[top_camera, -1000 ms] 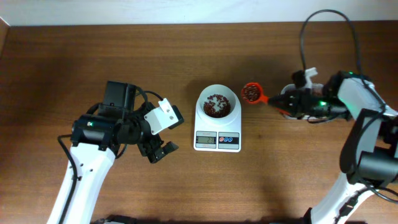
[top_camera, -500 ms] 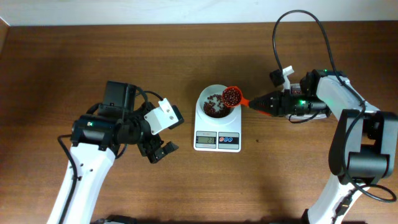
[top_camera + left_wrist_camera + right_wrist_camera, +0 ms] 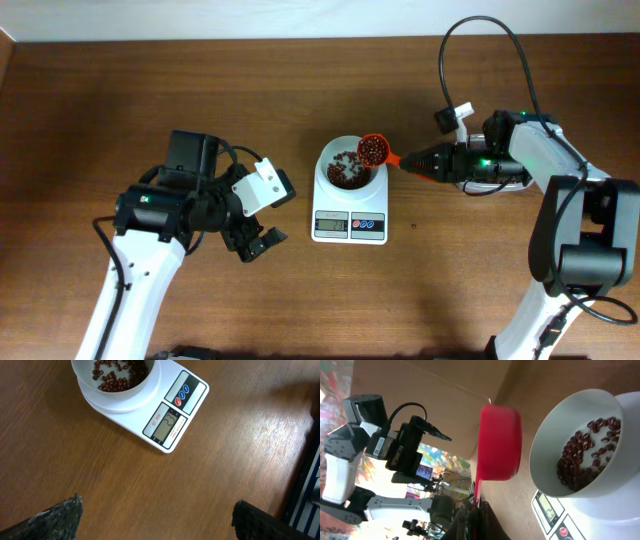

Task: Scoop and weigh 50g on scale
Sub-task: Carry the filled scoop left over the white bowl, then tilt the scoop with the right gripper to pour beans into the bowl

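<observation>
A small white plastic digital scale (image 3: 350, 212) is seen near the middle of the dark, wood-grained table (image 3: 300, 80). It is topped by a round white bowl (image 3: 326, 160), and a grey display, one red button and two blue buttons are set along its front. A loose heap of small, glossy, reddish-brown beans (image 3: 347, 172) lies in the bowl.

A round orange-red plastic scoop (image 3: 374, 150) is held over the bowl's right rim, on the side toward the table's far edge. Its thin handle is pinched between the pressed-together fingers of the right gripper (image 3: 425, 160), and its cup is filled with more of the same beans. From the right wrist, the scoop's smooth underside (image 3: 500, 442) is seen clear of the bowl's rim.

The left gripper (image 3: 255, 240) is parked left of the scale with its jaws spread wide and nothing between them. In the left wrist view, its rough, dark fingertips (image 3: 55, 517) frame bare wood.
</observation>
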{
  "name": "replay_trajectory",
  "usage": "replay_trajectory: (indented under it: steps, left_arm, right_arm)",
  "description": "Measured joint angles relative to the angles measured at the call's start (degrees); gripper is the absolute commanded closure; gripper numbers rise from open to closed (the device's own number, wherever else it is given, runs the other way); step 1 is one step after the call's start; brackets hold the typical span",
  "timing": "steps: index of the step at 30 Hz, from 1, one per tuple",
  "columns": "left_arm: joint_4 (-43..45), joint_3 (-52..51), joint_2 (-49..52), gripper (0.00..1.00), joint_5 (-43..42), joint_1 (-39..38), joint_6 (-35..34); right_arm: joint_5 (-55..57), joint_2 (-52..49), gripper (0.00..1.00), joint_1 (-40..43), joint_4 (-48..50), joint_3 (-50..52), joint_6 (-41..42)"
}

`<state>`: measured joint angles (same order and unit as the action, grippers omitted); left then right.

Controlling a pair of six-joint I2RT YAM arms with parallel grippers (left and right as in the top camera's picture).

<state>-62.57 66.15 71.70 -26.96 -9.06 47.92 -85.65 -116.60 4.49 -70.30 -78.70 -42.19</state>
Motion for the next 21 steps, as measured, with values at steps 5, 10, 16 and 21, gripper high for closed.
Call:
replay_trajectory:
  steps: [5, 10, 16, 21]
  left_arm:
    - [0.0, 0.0, 0.0, 0.01, 0.0, 0.0, 0.0]
    - [0.0, 0.0, 0.0, 0.01, 0.0, 0.0, 0.0]
    - [0.0, 0.0, 0.0, 0.01, 0.0, 0.0, 0.0]
    - [0.0, 0.0, 0.0, 0.01, 0.0, 0.0, 0.0]
  right_arm:
    - [0.0, 0.0, 0.96, 0.0, 0.6, 0.0, 0.0]
    - [0.0, 0.0, 0.96, 0.0, 0.7, 0.0, 0.0]
    - [0.0, 0.0, 0.96, -0.1, 4.0, 0.0, 0.0]
    - [0.0, 0.0, 0.96, -2.0, 8.0, 0.0, 0.1]
